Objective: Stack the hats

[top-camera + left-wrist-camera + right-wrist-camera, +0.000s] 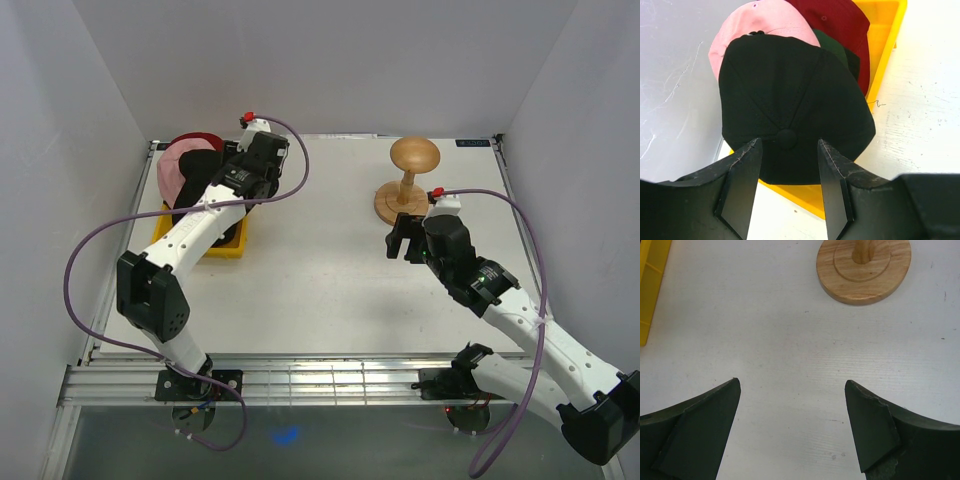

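Note:
Four hats lie piled in the yellow tray (pixel 886 45) at the table's back left. The black hat (pixel 790 90) is on top, crown up. It overlaps the pale pink hat (pixel 760 20) and the dark red hat (pixel 840 20). My left gripper (pixel 789 145) hangs just over the black hat's crown. Its fingers stand apart on either side of the top button, with nothing clamped between them. From above, the pink hat (pixel 170 170) and the red hat (pixel 195 138) show beside the left wrist. My right gripper (pixel 792 385) is wide open above bare table.
A mushroom-shaped wooden stand (pixel 410 170) rises at the back right, and its round base (pixel 865 275) lies just ahead of the right gripper (pixel 400 240). The tray's corner (pixel 650 285) shows at the far left of the right wrist view. White walls enclose the table.

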Available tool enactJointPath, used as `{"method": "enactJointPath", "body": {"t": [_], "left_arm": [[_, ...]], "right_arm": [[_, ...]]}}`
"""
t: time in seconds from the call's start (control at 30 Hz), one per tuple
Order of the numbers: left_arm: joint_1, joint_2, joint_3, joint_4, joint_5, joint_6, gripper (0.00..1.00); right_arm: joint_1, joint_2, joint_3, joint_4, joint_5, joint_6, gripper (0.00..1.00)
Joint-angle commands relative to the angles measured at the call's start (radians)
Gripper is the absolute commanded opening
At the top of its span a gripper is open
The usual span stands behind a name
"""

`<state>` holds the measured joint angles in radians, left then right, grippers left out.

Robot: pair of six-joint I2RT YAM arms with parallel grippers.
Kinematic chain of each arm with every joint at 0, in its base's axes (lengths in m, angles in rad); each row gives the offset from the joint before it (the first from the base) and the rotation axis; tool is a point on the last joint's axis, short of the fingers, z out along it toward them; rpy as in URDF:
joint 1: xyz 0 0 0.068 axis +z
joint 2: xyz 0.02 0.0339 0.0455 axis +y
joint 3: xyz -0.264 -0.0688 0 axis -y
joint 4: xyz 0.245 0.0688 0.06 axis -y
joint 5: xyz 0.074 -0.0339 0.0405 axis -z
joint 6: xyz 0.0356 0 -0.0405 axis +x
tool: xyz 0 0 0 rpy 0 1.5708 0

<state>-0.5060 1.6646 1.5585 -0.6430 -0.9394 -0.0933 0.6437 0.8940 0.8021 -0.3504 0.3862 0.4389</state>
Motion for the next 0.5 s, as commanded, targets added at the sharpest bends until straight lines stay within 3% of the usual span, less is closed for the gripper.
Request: {"method": "enactJointPath", "body": {"t": [0.0, 0.47], "left_arm": [[0.014, -0.009, 0.026, 0.019, -0.016, 0.007, 0.59], [0.034, 0.0, 0.018, 0.026, 0.025, 0.021, 0.49]], "right_arm": [[0.004, -0.018, -0.004, 0.014, 0.013, 0.009, 0.9], [0.004, -0.026, -0.012, 0.014, 0.014, 0.012, 0.9]]}}
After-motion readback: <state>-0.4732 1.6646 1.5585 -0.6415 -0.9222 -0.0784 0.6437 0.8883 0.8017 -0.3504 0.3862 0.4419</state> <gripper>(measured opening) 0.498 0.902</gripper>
